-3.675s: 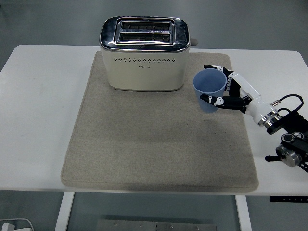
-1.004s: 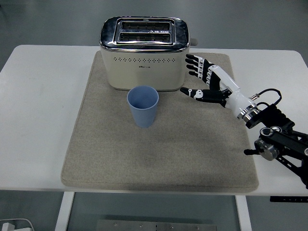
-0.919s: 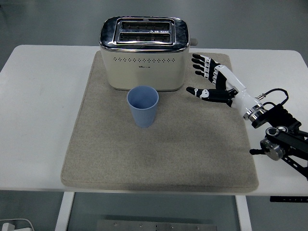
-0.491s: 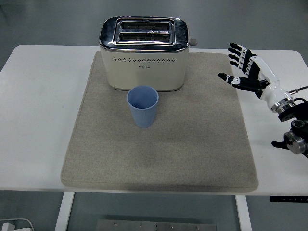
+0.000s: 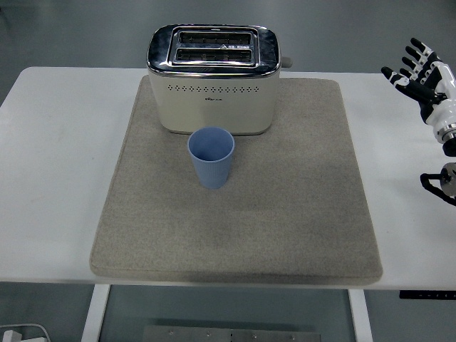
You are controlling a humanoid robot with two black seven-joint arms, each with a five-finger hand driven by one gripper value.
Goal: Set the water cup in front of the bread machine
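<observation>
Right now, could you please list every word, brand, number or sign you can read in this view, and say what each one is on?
Toaster: a small dark mark sits at the centre of its cream front, below the row of holes; it looks like a brand name but is too small to read.
Blue cup: no print visible.
Grey mat, white table and right hand: no readable text.

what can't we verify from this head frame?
- Left hand: not in the head view at all.
- Right hand: fingers spread, but the arm behind it is cut off by the picture's right edge.
- Toaster: print on its front too small to read; slot contents too dark to tell.
- Blue cup: its base hidden by its own wall, so contact with the mat is unconfirmed.
</observation>
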